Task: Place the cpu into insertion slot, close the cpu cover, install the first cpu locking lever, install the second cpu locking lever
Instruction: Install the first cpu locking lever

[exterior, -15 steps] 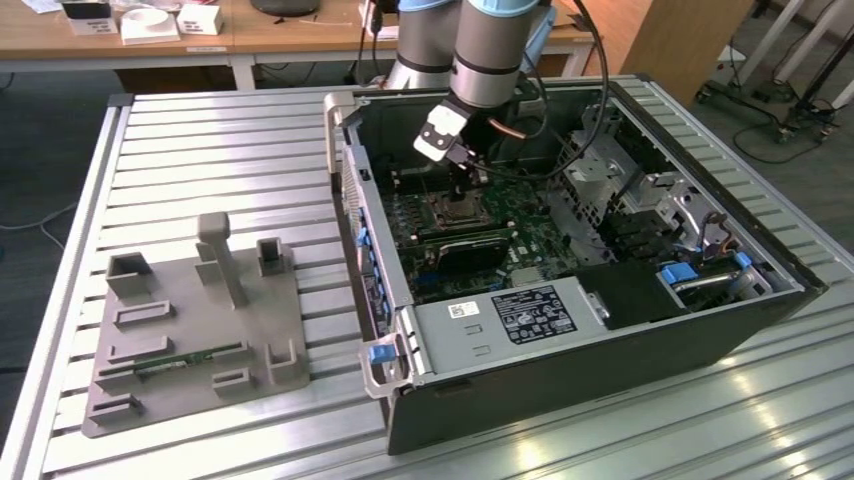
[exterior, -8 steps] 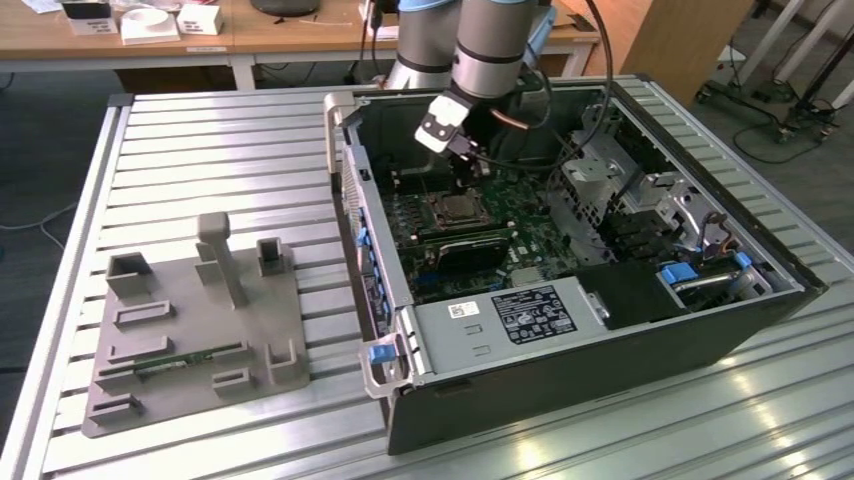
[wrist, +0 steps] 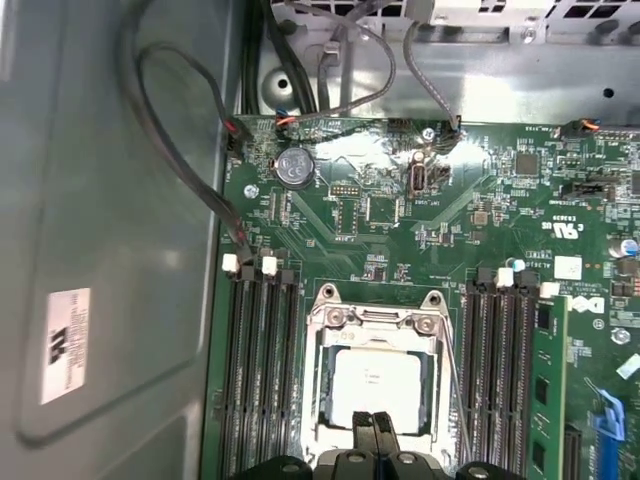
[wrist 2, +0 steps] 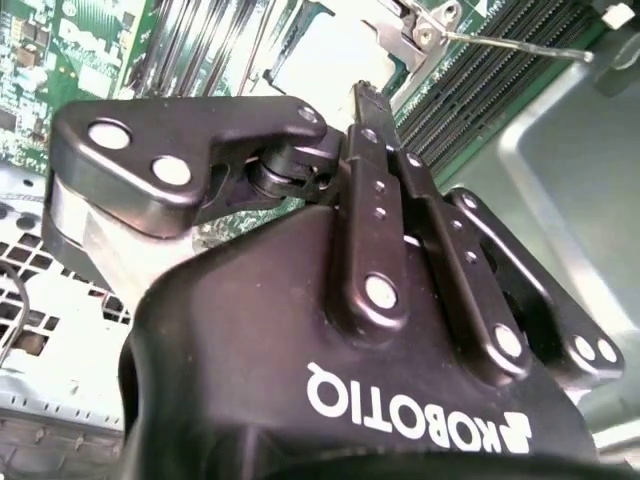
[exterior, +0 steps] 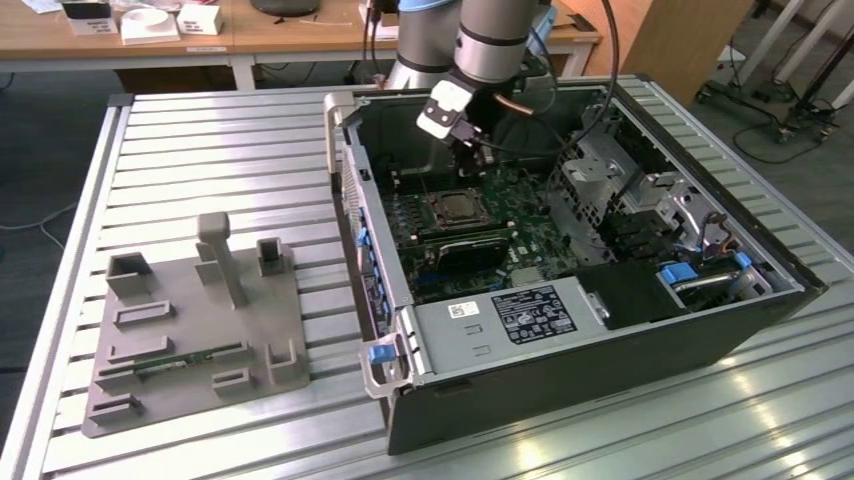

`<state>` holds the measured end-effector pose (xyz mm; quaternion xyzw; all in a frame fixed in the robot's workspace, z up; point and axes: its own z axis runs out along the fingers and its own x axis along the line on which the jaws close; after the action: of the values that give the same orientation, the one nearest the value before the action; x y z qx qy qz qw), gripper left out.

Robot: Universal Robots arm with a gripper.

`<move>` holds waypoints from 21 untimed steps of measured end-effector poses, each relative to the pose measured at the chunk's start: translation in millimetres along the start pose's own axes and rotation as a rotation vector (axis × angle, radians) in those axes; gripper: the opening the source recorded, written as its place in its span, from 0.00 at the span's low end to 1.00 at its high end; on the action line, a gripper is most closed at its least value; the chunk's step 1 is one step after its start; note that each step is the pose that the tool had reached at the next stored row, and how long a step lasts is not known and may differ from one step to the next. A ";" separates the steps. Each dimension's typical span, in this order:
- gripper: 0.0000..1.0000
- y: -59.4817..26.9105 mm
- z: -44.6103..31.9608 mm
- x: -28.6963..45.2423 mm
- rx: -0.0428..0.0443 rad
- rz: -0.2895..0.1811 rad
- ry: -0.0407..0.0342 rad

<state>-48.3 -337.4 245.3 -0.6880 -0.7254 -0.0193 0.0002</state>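
Gripper: the gripper (exterior: 470, 165) hangs inside the open computer case (exterior: 601, 350), its fingers pressed together with nothing seen between them.
Fingertips: in the first wrist view the fingertips (wrist: 366, 427) overlap one edge of the cpu (wrist: 376, 383); whether they touch it cannot be told.
Cpu: it lies flat in the insertion slot (wrist: 316, 335), its silvery top facing up.
Cpu cover: the cpu cover (wrist: 428, 385) lies down around the chip, which shows through its square window.
Lever: a thin metal rod (wrist 2: 520, 48) sticks out beside the socket in the second wrist view; whether it is latched cannot be told.
Board: the green motherboard (wrist: 400, 210) carries long memory slots (wrist: 258, 380) on both sides of the socket.
Setting: the case lies on a slatted metal table (exterior: 227, 150), with a grey fixture tray (exterior: 200, 330) well apart on the exterior view's left.
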 end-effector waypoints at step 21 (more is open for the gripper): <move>0.11 0.2 -1.5 0.3 0.0080 -0.286 0.0081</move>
<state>-48.1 -337.1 246.7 -0.5775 -0.8161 -0.0190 0.0031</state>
